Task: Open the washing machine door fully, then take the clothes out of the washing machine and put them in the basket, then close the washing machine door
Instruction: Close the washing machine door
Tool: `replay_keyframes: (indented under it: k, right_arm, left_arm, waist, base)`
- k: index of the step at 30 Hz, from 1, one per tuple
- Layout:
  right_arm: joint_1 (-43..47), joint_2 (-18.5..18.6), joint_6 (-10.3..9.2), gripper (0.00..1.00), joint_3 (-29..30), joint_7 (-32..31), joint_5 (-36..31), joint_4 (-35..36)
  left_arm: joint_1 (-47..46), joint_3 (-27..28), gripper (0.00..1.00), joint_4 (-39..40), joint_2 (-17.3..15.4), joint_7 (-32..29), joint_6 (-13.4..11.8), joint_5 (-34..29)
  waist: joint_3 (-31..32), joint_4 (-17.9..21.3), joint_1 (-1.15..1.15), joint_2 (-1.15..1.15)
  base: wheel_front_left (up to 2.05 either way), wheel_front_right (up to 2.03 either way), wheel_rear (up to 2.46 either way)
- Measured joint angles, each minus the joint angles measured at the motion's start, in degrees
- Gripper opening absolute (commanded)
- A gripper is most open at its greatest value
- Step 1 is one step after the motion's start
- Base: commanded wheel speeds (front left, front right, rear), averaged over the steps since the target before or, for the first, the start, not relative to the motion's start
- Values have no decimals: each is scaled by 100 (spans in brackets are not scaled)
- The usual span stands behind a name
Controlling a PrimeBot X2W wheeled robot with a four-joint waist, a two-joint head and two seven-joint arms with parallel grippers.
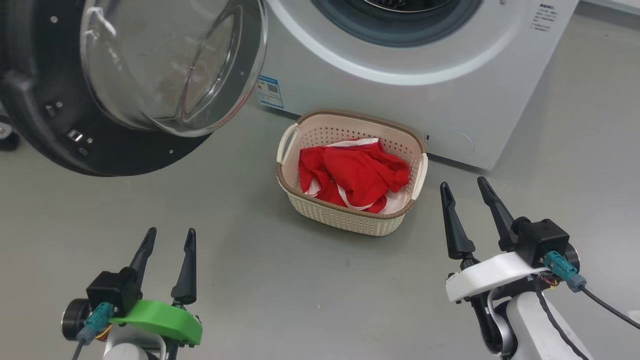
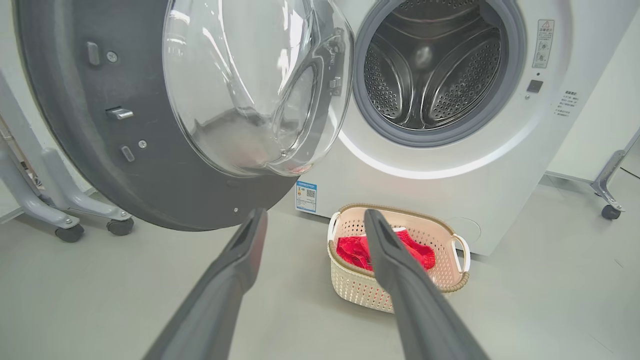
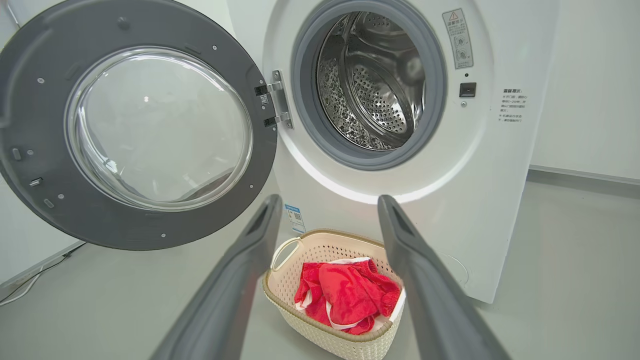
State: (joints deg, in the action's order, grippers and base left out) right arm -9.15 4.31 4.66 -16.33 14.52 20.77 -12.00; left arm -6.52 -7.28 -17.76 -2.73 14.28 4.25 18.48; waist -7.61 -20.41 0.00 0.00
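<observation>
bright red clothes (image 1: pixel 357 172) with white trim; cream perforated basket (image 1: pixel 350 220) with a brown woven-look rim; white washing machine (image 1: pixel 400 90) with grey gasket (image 3: pixel 300 115), dimpled steel drum (image 3: pixel 375 95), blue label (image 1: pixel 269 91); dark grey washing machine door (image 3: pixel 45 210), clear glass.

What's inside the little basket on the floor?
Red clothes with white trim lie in the basket. Whatever might lie beneath them, and the basket's bottom, is covered.

The head view's top edge cuts the washing machine (image 1: pixel 350 95) across its porthole (image 1: pixel 400 31); top and left edges clip the washing machine door (image 1: pixel 45 130). A finger of my left gripper (image 2: pixel 315 216) hides part of the clothes (image 2: pixel 350 248) in the basket (image 2: pixel 350 292). The blue label (image 1: pixel 269 91) print is too small to read.
</observation>
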Motion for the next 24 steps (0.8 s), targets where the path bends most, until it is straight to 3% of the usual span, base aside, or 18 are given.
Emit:
replay_keyframes:
  k: [9, 24]
  right_arm:
    - [2, -4, 51, 100, -103, -1, 1, -132]
    - [4, -43, 80, 100, -271, -5, 30, -209]
  left_arm:
    - [5, 42, 100, 11, 4, 0, -131, -48]
    - [83, 179, 100, 253, 4, 10, -252, -205]
  waist:
    - [138, -651, 0, 0]
    - [403, -900, 0, 0]
  base:
    - [0, 0, 0]
    - [0, 0, 0]
